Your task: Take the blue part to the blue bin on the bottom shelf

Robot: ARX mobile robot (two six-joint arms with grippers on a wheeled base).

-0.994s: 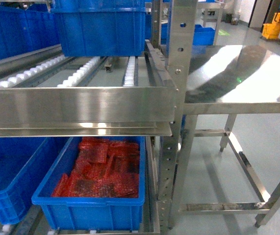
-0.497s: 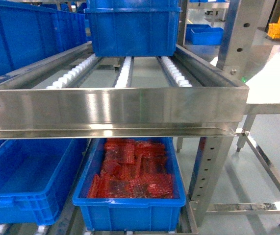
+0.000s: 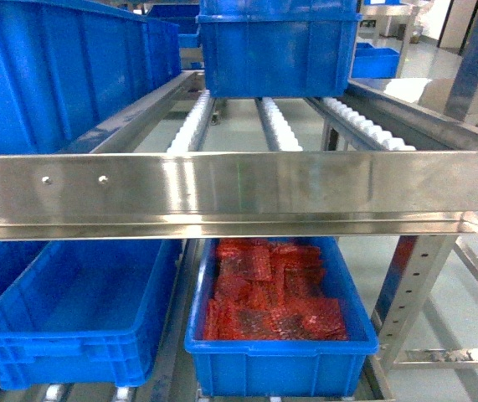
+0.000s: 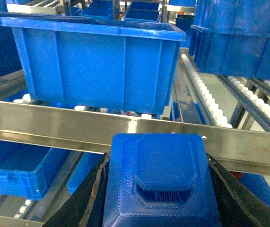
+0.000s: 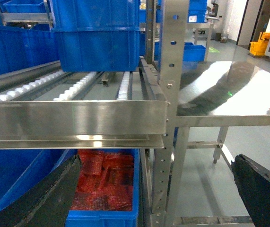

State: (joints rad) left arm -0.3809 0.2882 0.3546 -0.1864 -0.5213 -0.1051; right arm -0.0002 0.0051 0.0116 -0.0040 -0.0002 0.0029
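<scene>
two bins on bottom shelf (image 3: pixel 180 368): empty bin (image 3: pixel 75 314) left, bin of bagged parts (image 3: pixel 280 322) right; upper rail (image 3: pixel 239 188) in front, above.

The blue part (image 4: pixel 161 184) is a solid, saturated blue with fine ridged layer lines, between black fingers (image 4: pixel 85 201). At six o'clock in the head view, a blue bin (image 3: pixel 280 364) holds glossy red bubble-textured packets (image 3: pixel 268 293); the front rail (image 3: pixel 239 188) is mirror-bright silver, the rollers (image 3: pixel 276 130) white.
</scene>
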